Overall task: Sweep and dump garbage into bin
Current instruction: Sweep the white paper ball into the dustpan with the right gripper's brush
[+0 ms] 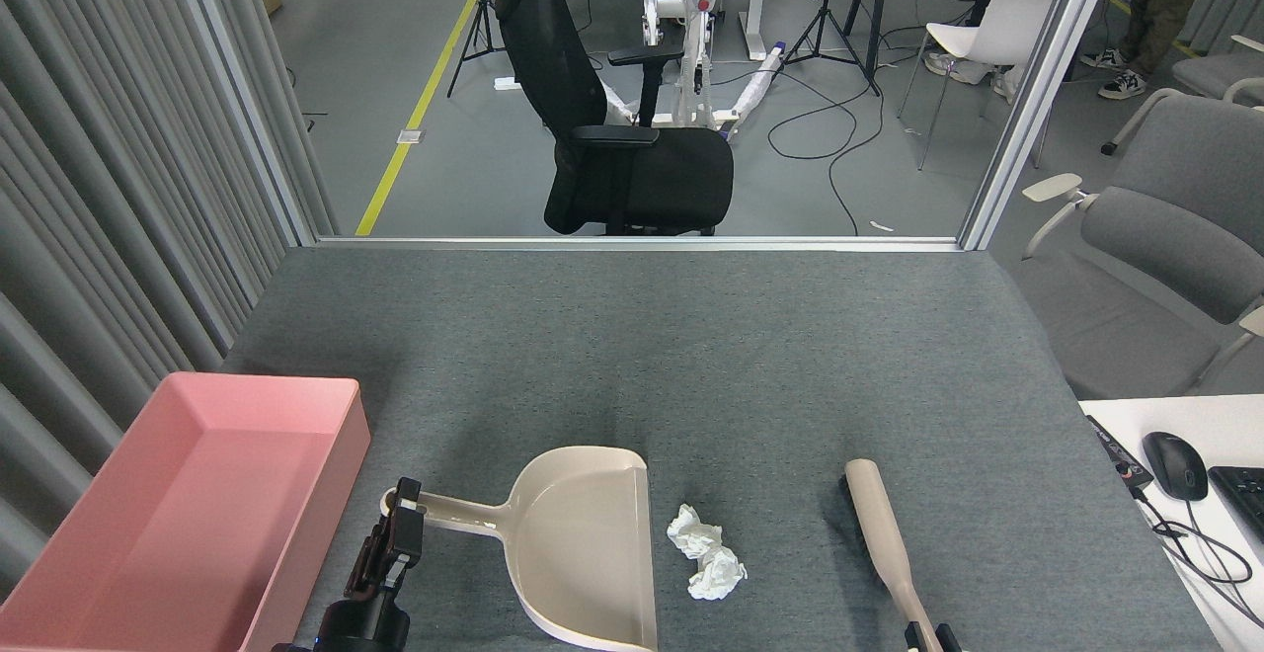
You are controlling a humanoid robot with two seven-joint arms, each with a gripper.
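Observation:
Two crumpled white wads of garbage (706,558) lie touching each other on the grey table, just right of the open mouth of a beige dustpan (583,553). My left gripper (403,509) is shut on the end of the dustpan's handle. To the left of the dustpan stands the empty pink bin (197,494). A beige brush (879,529) with dark bristles lies right of the garbage. At the bottom edge my right gripper (929,638) shows only its fingertips, closed around the brush's handle.
The grey table (691,356) stretches back to a metal rail. A white desk (1185,494) with a mouse, keyboard and cables adjoins its right side. Grey curtains hang on the left, and chairs stand beyond the table.

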